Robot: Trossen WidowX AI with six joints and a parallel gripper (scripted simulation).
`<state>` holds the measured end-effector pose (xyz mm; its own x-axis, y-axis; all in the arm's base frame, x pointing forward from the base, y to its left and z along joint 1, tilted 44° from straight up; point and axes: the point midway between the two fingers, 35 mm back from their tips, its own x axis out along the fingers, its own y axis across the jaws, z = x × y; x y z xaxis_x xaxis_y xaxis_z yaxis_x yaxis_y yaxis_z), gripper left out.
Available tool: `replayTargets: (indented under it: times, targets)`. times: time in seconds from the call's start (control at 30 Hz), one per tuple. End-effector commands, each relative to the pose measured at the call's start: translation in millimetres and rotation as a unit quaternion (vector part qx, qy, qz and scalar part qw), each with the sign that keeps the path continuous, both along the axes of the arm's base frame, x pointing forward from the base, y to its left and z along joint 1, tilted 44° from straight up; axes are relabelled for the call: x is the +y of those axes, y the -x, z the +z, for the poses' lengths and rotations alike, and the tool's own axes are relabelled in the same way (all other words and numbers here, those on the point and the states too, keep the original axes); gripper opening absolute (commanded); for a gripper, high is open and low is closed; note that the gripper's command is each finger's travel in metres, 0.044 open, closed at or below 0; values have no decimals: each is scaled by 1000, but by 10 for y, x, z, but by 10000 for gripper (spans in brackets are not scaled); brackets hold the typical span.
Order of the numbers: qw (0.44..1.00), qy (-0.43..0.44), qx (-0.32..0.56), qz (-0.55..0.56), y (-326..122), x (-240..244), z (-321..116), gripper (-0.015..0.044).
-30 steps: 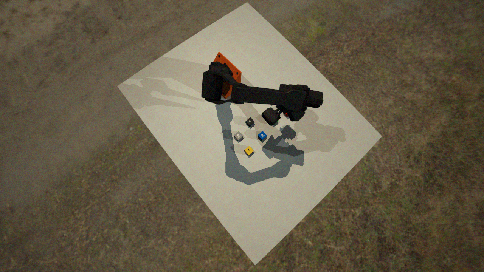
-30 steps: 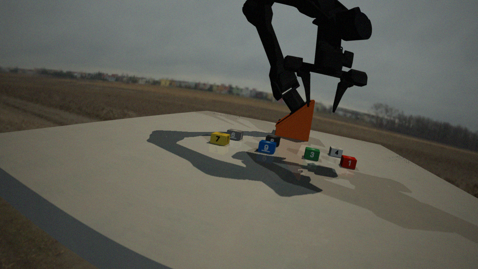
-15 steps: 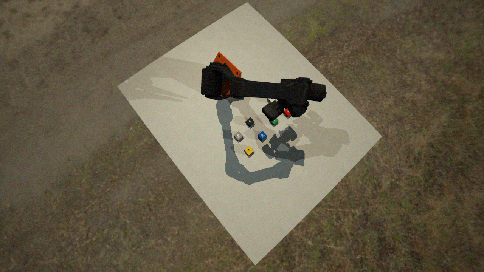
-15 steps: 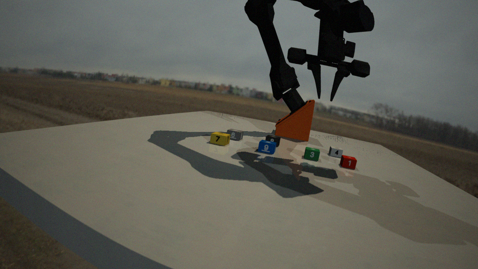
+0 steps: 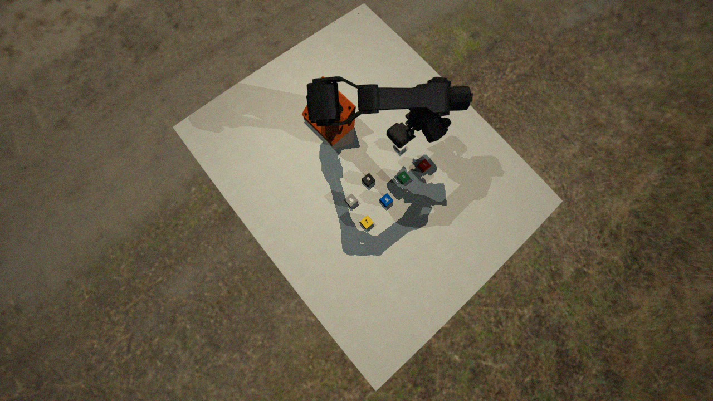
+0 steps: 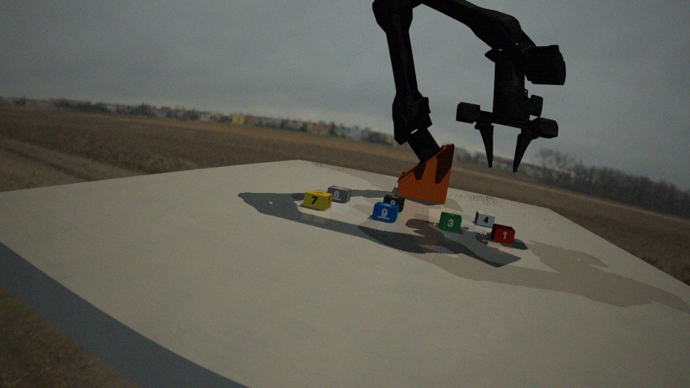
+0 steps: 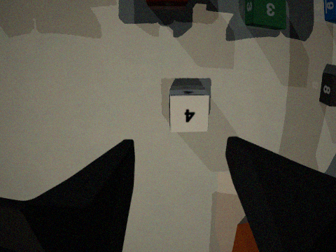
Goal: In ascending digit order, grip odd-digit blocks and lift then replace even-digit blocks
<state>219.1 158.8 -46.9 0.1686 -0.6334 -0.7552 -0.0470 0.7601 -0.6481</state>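
My gripper [image 6: 502,170] [image 7: 181,148] is open and empty, high above the table. In the wrist view the white block 4 [image 7: 189,113] [image 6: 484,219] [image 5: 399,148] lies ahead of the fingertips, between their lines. The red block 1 [image 5: 423,165] [image 6: 503,234] [image 7: 167,3] and the green block 3 [image 5: 403,176] [image 6: 450,221] [image 7: 266,14] stand near it. The black block 8 [image 5: 368,180] [image 6: 394,201] [image 7: 328,85], blue block 9 [image 5: 385,200] [image 6: 385,212] [image 7: 330,10], grey block 6 [image 5: 351,200] [image 6: 339,194] and yellow block 7 [image 5: 366,222] [image 6: 317,199] all rest on the table.
The pale table [image 5: 369,309] [image 6: 241,299] carries all the blocks. The orange arm base [image 5: 343,117] [image 6: 427,179] [image 7: 245,238] stands behind them in the exterior view. Arm shadows fall across the table around the green, red and yellow blocks.
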Motion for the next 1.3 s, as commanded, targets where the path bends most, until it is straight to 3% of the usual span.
replayTargets:
  times: [0.0, 0.13, 1.07, 1.27]
  targets:
    - [1000, 20, 14, -5, 19, -409, -345, 304]
    - [1000, 20, 14, -5, 19, -428, -361, 400]
    - [1000, 21, 14, -6, -33, -674, -626, 400]
    - [1000, 21, 14, -6, -33, -674, -626, 242]
